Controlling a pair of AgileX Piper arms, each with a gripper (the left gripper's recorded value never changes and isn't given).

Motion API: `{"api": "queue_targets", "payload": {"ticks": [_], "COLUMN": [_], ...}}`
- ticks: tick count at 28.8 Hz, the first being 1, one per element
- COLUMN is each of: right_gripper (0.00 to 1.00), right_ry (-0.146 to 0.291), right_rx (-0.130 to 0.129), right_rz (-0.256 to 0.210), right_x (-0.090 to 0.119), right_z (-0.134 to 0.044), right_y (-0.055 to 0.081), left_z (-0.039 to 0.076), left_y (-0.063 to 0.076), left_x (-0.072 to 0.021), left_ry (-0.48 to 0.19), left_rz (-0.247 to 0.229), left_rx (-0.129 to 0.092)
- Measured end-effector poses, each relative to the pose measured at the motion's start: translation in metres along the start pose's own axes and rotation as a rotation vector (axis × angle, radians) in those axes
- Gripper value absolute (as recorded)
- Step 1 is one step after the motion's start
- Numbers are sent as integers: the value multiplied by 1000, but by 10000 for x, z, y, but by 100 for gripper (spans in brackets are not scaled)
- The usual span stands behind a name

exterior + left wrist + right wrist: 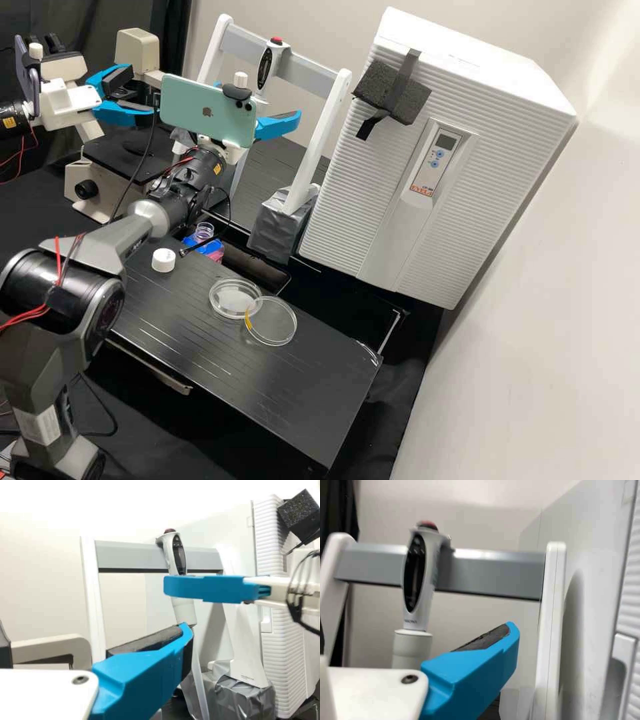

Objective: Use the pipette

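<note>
Jaws open, empty on left gripper (141,90) and right gripper (257,103); centre the right on the pipette (266,63) at its 10 o'clock before closing

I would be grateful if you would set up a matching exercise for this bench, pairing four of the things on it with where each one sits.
Things
1. pipette
2. white cap
3. black foam block
4. two clear dishes

Places
A. side by side in the middle of the black tray
B. strapped near the top of the white cabinet
C. hanging on the grey crossbar of the stand
D. alone near the tray's far left end

Pairs: 1-C, 2-D, 3-B, 4-A
</note>
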Motion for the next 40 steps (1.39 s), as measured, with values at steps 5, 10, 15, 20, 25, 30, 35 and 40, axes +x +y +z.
{"api": "queue_targets", "payload": {"ticks": [5,10,15,20,25,30,35,40], "right_gripper": [0,0,0,0,0,0,0,0], "right_ry": [-26,-29,-26,-18,-12,-11,-11,-15], "right_rx": [8,17,19,23,17,14,14,21], "right_rz": [-14,-5,-3,-13,-19,-21,-21,-19], "right_x": [129,191,203,199,196,194,194,194], "right_z": [32,39,29,-23,-52,-64,-64,-61], "right_y": [-36,-39,-41,-86,-112,-123,-123,-121], "left_z": [-32,-68,-68,-68,-68,-72,-80,-80], "left_y": [1,11,11,11,11,-22,-19,-19], "left_x": [-11,-19,-19,-19,-19,-37,-38,-38], "left_ry": [8,18,18,18,18,22,24,24], "left_rz": [-1,1,1,1,1,-10,-9,-9], "left_rx": [0,4,-3,-3,-3,-6,-7,-13]}}
